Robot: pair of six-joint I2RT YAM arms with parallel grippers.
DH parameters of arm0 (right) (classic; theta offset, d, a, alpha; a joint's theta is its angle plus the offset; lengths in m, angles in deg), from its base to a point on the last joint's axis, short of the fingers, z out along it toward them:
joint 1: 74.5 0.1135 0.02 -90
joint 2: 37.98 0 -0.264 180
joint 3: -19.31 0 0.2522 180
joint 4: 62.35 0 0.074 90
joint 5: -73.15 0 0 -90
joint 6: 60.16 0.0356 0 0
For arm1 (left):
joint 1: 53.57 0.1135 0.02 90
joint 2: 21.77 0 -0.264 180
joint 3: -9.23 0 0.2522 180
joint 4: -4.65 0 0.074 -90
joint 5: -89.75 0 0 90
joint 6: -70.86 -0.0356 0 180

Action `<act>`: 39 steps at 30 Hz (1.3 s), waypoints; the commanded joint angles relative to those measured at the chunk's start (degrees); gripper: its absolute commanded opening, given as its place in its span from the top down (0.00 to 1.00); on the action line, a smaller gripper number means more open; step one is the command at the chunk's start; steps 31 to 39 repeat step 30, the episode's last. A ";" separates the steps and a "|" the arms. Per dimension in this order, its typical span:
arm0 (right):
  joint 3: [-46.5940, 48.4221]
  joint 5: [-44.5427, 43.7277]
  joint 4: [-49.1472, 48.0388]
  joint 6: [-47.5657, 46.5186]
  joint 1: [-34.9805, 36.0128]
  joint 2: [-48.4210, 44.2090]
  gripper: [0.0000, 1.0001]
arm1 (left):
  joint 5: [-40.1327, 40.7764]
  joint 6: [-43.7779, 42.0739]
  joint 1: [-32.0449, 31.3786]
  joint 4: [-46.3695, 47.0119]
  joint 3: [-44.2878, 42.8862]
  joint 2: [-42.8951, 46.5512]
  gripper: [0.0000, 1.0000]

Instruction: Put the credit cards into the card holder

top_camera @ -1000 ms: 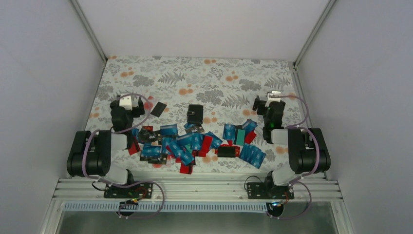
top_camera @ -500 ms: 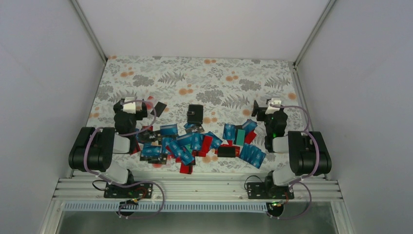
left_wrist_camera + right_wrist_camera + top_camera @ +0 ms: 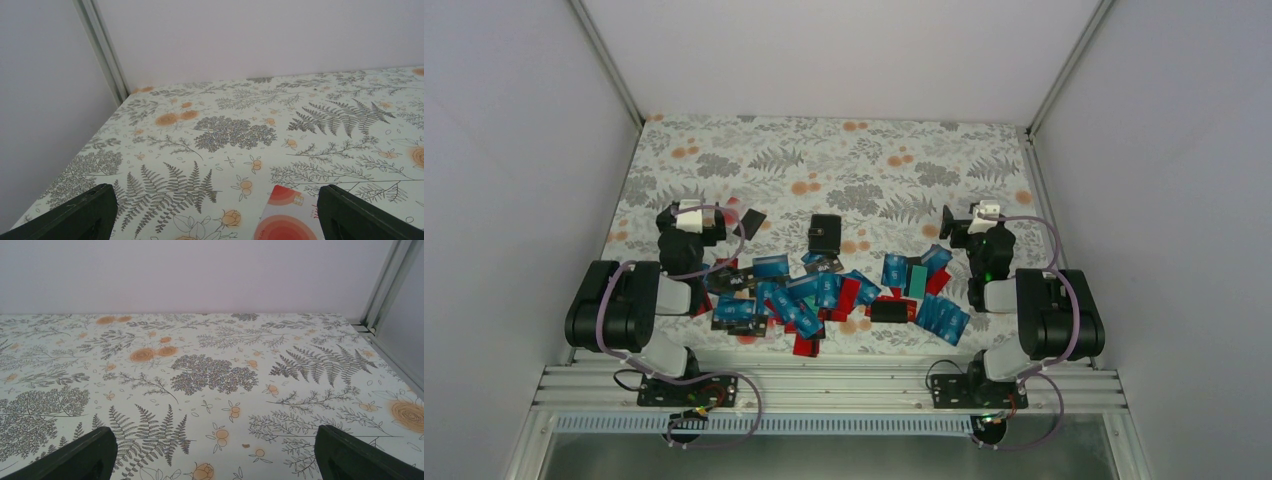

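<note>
- Both arms hover with jaws spread wide and empty: the left gripper and the right gripper stand well apart on either side of the card holder.
- The holder lies alone between the two sets of jaws, touched by neither. The credit cards sprawl in an overlapping heap behind both jaws, toward the arm bases.
- Likely trouble: the cards are thin and lie flat on the table, so fingers may skid over an edge, or lift two stacked cards at once.
- The holder sits loose, and a card pushed at it could simply shove it away unless the other arm pins it. Whether its slot is open cannot be told from above.
- Both wrist cameras face away from the heap, so any reach back for it would begin without a close view.
- Only the top view shows holder, heap and a stray black card just right of the left jaws.
- Only the left wrist view shows a red card between its fingers, nearer the right one. The right wrist view shows bare patterned cloth.
</note>
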 commanded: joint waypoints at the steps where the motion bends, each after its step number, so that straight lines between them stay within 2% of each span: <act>1: 1.06 0.38 -2.49 -1.06 -0.37 -0.58 0.00 | -0.49 -0.03 -0.10 3.19 0.24 -0.21 0.00; 39: 1.63 3.05 -1.80 -1.89 -0.73 -0.13 0.00 | -0.47 -0.02 -0.10 3.18 0.20 -0.23 0.00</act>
